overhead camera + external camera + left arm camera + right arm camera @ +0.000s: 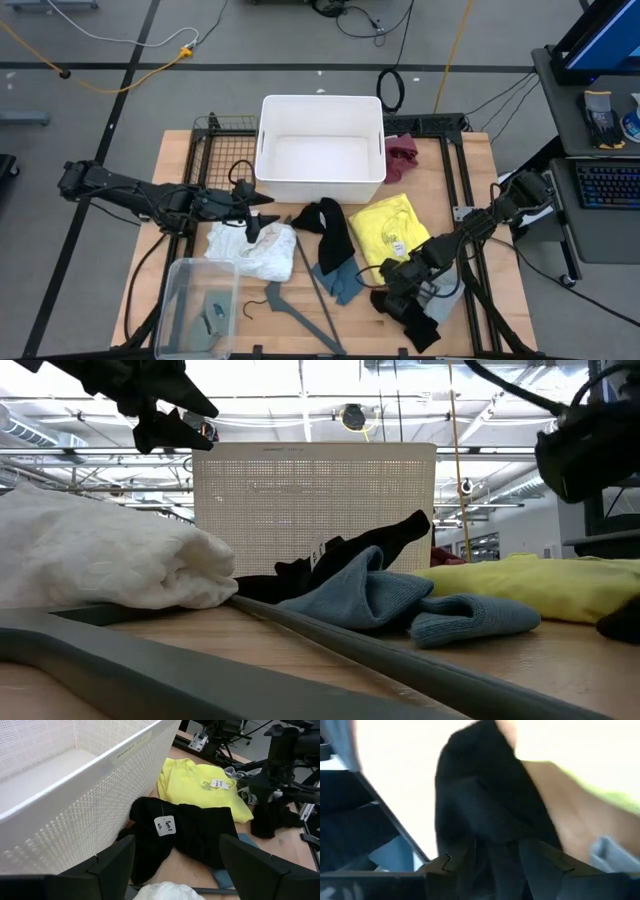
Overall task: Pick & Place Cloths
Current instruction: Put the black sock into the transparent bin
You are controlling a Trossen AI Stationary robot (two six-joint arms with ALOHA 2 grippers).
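My left gripper (262, 218) hovers open over the white cloth (250, 250), facing a tagged black cloth (185, 835) beside the basket. The yellow cloth (395, 230) and the teal-blue cloth (340, 280) lie flat on the table. A maroon cloth (403, 150) lies at the basket's right side. At the near right, my right gripper (395, 288) is closing and points down at a second black cloth (415, 322) on the table. Part of that cloth (485, 820) shows between its fingers. A grey cloth (440, 300) lies next to it. My right gripper has a bunched part of the black cloth (495, 855) between its two fingers, coming slanting from above. I cannot tell whether the fingers touch it. The cloth lies on the table.
The white basket (320, 105) stands at the far middle. A clear tub (185, 275) holding a grey item stands at the near left. A thin grey hanger (305, 295) lies between the tub and the teal-blue cloth. Black frame rails (462, 170) run along the table's sides.
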